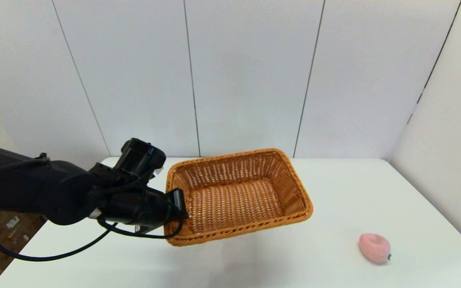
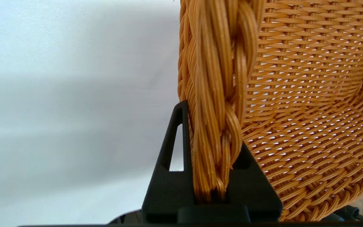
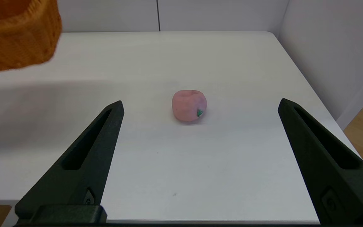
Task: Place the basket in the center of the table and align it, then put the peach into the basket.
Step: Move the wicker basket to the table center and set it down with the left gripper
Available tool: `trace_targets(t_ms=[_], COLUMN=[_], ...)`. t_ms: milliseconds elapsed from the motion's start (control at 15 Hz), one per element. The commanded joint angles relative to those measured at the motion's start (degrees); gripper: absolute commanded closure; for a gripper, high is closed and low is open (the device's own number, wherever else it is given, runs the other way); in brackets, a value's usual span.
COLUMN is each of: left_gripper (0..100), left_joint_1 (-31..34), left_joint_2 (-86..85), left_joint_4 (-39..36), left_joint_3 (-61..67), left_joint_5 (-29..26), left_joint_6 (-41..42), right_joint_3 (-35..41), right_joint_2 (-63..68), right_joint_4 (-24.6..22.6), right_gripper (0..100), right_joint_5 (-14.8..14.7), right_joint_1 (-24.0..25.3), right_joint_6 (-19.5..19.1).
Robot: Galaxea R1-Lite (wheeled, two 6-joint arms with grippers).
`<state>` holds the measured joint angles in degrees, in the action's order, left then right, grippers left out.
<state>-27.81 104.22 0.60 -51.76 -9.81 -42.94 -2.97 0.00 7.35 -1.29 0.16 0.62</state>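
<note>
The orange-brown wicker basket (image 1: pixel 236 196) hangs tilted above the white table (image 1: pixel 326 264), left of its middle, with a shadow beneath it. My left gripper (image 1: pixel 177 204) is shut on the basket's braided rim (image 2: pixel 219 94) at its left short side, one finger (image 2: pixel 172 151) outside the wall. The pink peach (image 1: pixel 374 247) lies on the table at the front right, well apart from the basket. In the right wrist view the peach (image 3: pixel 189 105) sits ahead of my open right gripper (image 3: pixel 200 105), whose fingers (image 3: pixel 90 151) hold nothing. A corner of the basket (image 3: pixel 17 37) shows there too.
White wall panels (image 1: pixel 250 76) stand behind the table and along its right side. The table's right edge (image 3: pixel 314 91) drops to a wooden floor. Cardboard boxes (image 1: pixel 2 232) sit on the floor past the left edge.
</note>
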Motion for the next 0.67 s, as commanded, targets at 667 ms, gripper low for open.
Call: trace_targets(t_ms=[667], left_gripper=[100], left_joint_1=[-6.82], left_joint_2=[10.57], left_joint_4=[-2.09], left_joint_3=[-0.97], left_joint_5=[-3.63], left_joint_6=[-0.22], right_joint_3=[-0.01], right_joint_2=[0.0], right_joint_4=[0.12], right_gripper=[0], right_joint_5=[-0.03], right_joint_1=[0.02], right_joint_6=[-0.01])
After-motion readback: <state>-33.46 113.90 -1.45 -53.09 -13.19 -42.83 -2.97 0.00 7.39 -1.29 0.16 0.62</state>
